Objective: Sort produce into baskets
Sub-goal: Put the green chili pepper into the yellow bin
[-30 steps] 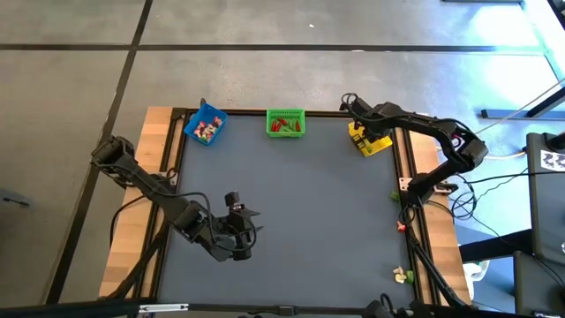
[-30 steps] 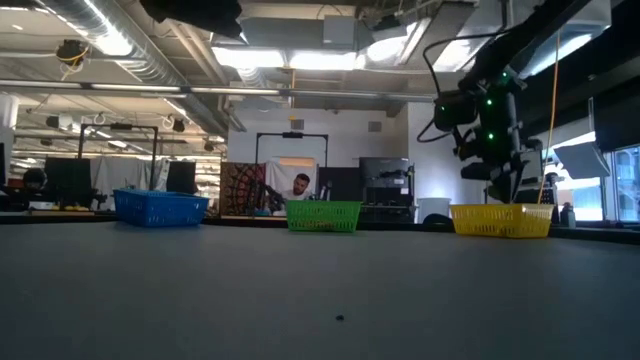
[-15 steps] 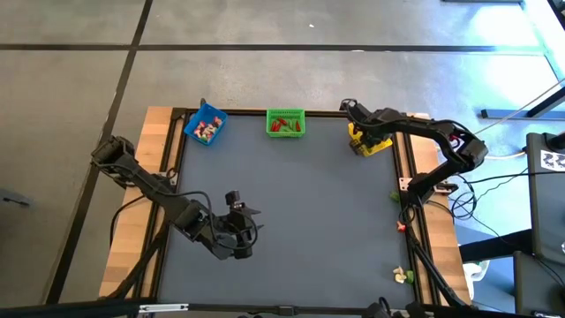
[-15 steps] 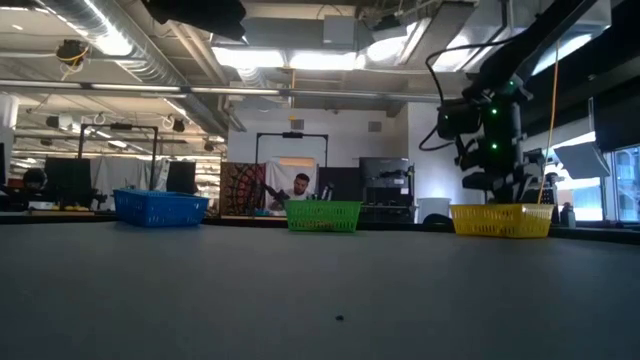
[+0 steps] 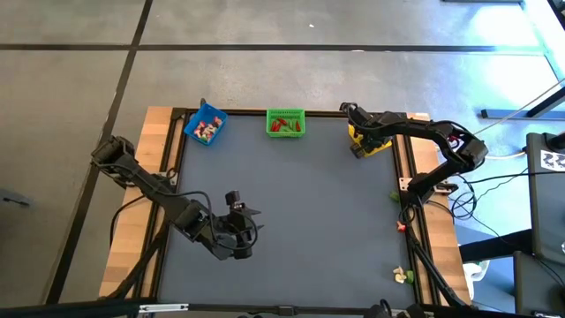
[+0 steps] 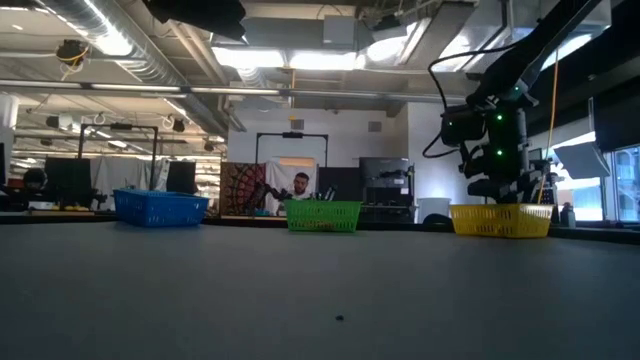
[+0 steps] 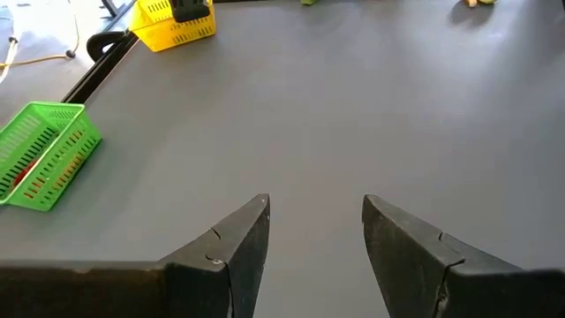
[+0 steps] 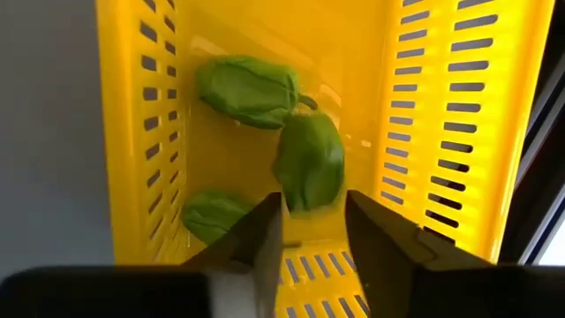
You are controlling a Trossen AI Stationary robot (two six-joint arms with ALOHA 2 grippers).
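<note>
Inside your yellow basket, at the table's far right corner, three green leaf pieces lie on the floor, and your right gripper hangs right over them with its fingers parted and nothing between them. Your green basket with red and green pieces and the blue basket with red and whitish ones sit along the same far edge. Your left gripper waits over bare table near the front left, fingers apart and empty.

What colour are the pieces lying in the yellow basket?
Green, leaf-like pieces in the yellow basket; the right wrist view shows them best.
</note>
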